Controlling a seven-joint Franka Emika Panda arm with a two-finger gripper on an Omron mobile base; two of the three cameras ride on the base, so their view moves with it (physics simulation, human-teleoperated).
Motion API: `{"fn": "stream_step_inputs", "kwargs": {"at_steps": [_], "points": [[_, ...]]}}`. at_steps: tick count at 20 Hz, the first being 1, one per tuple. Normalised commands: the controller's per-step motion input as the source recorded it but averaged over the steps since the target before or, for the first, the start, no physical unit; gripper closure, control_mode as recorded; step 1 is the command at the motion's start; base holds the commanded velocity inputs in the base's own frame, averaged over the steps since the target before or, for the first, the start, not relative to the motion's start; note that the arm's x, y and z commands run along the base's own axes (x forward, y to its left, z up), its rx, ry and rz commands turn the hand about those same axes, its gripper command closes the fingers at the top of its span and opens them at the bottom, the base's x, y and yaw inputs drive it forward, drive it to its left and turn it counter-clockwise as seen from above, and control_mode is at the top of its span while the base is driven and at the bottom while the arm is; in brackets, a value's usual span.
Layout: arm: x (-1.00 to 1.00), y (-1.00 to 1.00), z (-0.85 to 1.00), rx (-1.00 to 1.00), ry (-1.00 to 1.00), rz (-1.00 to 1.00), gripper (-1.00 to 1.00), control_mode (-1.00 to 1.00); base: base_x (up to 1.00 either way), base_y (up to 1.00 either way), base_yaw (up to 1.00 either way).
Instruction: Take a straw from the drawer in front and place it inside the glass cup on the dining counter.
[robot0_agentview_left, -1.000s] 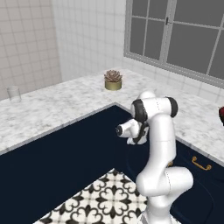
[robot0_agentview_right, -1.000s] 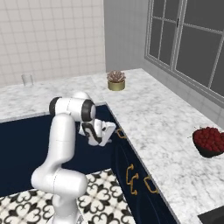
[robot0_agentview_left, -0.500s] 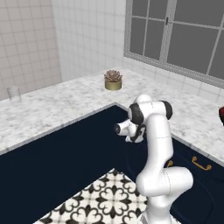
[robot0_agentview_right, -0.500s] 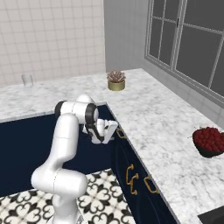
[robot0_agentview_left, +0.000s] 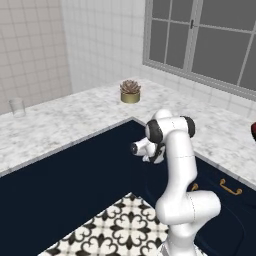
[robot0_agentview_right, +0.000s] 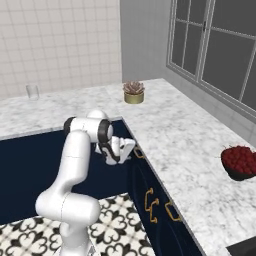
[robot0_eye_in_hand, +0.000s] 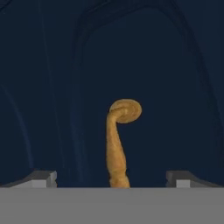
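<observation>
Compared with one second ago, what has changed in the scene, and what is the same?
The arm has folded lower and carried the open gripper closer to the navy drawer front; in the hand view the brass handle stands between the two fingertips. Nothing was grasped or released. The glass cup, the succulent, the dining counter and the cameras stayed as they were.

Marble, navy panel and brass

The counter (robot0_agentview_left: 75, 120) is white-grey speckled marble with a smooth, faintly shiny top; on it the glass cup (robot0_agentview_left: 17, 107) is clear and colourless. The drawer (robot0_eye_in_hand: 52, 87) front below is flat matt navy, its curved handle (robot0_eye_in_hand: 118, 140) a dull, slightly grainy brass.
</observation>
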Motion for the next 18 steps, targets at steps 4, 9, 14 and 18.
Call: {"fn": "stream_step_inputs", "kwargs": {"at_steps": [4, 9, 14, 18], "points": [[0.0, -0.87, -0.64, 0.22, 0.12, 0.04, -1.0, -1.0, 0.0, 0.0, 0.0], [0.13, -0.63, -0.71, 0.11, 0.17, 0.02, 1.0, -1.0, 0.0, 0.0, 0.0], [-0.03, -0.13, -0.85, 0.08, 0.23, 0.05, 1.0, -1.0, 0.0, 0.0, 0.0], [-0.73, 0.38, -1.0, 0.24, 0.1, 0.2, 1.0, -1.0, 0.0, 0.0, 0.0]]}}
